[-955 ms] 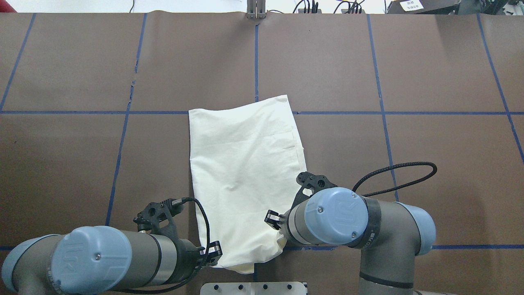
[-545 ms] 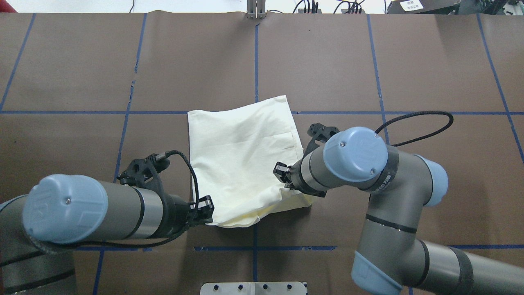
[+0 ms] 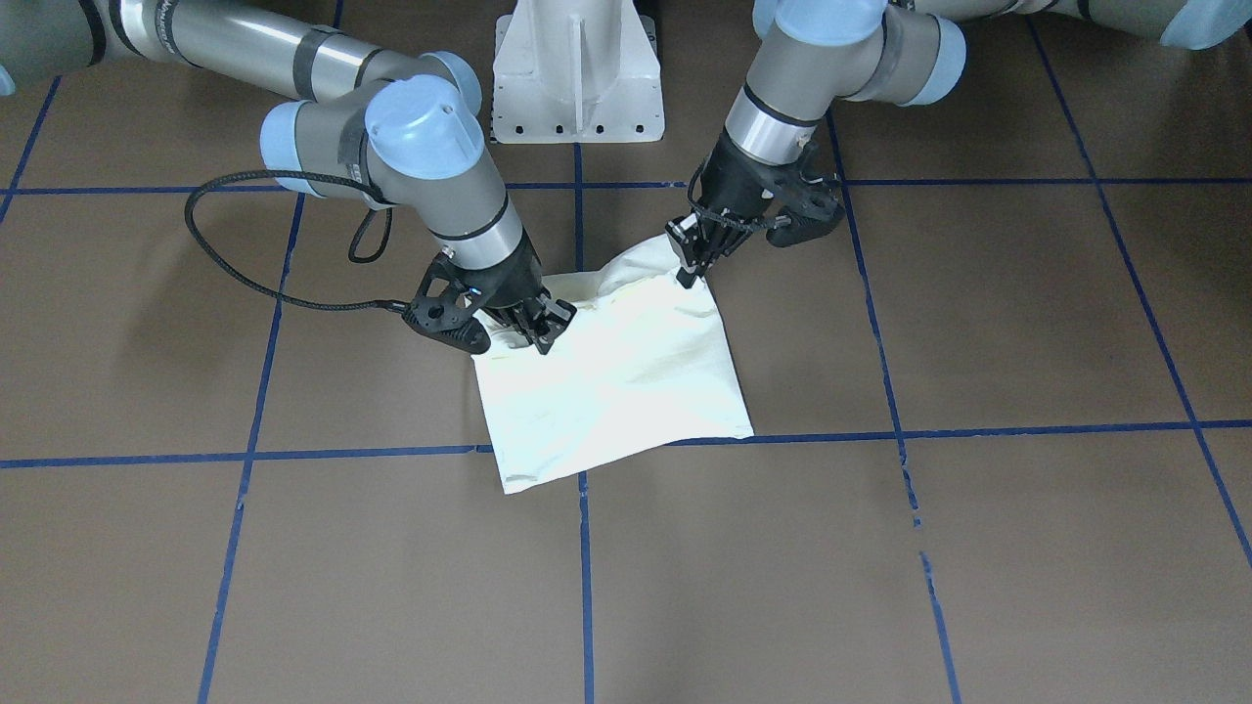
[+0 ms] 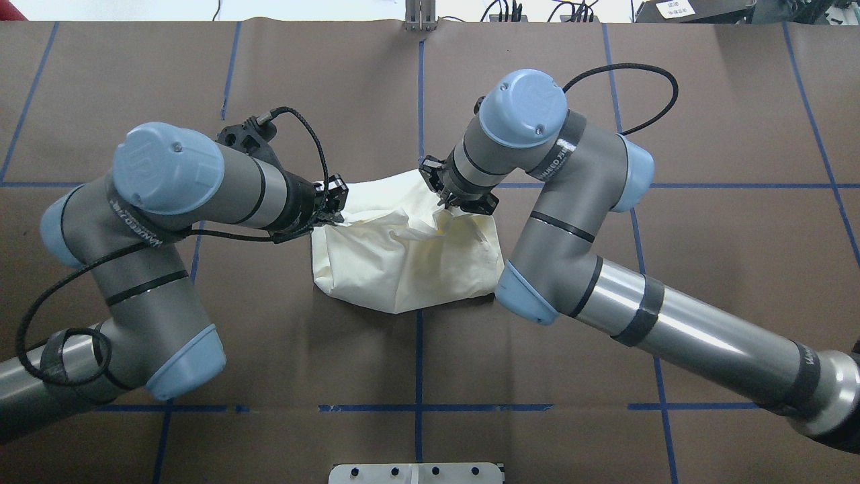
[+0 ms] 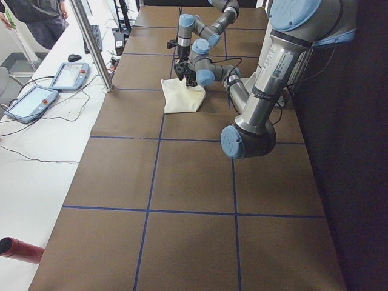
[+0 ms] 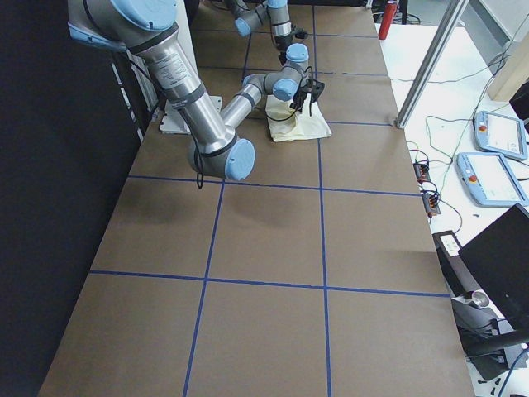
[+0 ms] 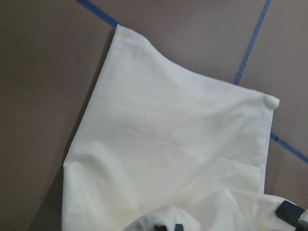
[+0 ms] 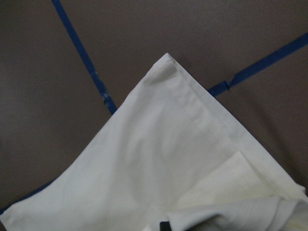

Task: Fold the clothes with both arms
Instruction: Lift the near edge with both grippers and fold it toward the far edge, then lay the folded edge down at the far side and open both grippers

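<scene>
- The cream cloth (image 4: 403, 262) lies near the middle of the brown table (image 4: 672, 336), with only its plain side showing.
- Its robot-side part is lifted and doubled over toward the far edge. This leaves a rounded fold nearest the robot.
- The left gripper (image 3: 693, 262) is pinched closed on 1 lifted corner of the cloth.
- The right gripper (image 3: 543, 332) is clamped on the other lifted corner.
- The cloth puckers and sags between the 2 grippers.
- The left arm (image 4: 201, 181) and right arm (image 4: 571, 202) both reach out over the cloth, wrists angled down.
- The lower layer lies flat on the table, its far edge crossing a blue tape line (image 3: 880, 430).
- Both wrist views look down on that flat layer and a hemmed corner.
</scene>
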Controlling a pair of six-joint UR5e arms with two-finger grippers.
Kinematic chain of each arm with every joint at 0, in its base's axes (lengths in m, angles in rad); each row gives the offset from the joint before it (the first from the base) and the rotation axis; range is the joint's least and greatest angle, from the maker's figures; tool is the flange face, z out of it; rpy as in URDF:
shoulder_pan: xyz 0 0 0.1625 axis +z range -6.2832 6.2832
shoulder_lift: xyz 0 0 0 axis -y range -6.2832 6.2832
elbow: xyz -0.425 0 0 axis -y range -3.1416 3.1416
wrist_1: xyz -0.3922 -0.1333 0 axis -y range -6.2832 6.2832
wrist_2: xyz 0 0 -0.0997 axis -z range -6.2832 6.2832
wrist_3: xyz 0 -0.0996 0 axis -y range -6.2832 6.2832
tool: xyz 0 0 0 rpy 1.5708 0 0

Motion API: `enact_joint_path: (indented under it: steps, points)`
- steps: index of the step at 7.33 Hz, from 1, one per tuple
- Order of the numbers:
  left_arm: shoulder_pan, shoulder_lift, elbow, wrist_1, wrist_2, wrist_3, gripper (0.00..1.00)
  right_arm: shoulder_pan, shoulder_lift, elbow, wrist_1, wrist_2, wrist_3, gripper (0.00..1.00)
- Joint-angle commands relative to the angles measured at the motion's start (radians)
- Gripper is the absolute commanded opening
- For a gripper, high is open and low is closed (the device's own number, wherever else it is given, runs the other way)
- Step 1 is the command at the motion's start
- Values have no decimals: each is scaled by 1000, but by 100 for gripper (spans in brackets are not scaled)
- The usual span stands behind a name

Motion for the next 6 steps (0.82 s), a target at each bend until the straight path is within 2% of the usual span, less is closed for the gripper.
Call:
enact_joint_path:
  steps: [1,2,4,6]
  points:
    - [-60,-52,188,-107,2,34,0,58,103,-182,1,3,-34,0]
    - [-72,-75,272,-181,4,34,0,69,111,-219,3,6,-67,0]
    - [-87,-80,339,-231,7,55,0,69,147,-340,140,4,-64,0]
    - [-110,-80,350,-233,5,110,0,69,147,-342,142,4,-61,0]
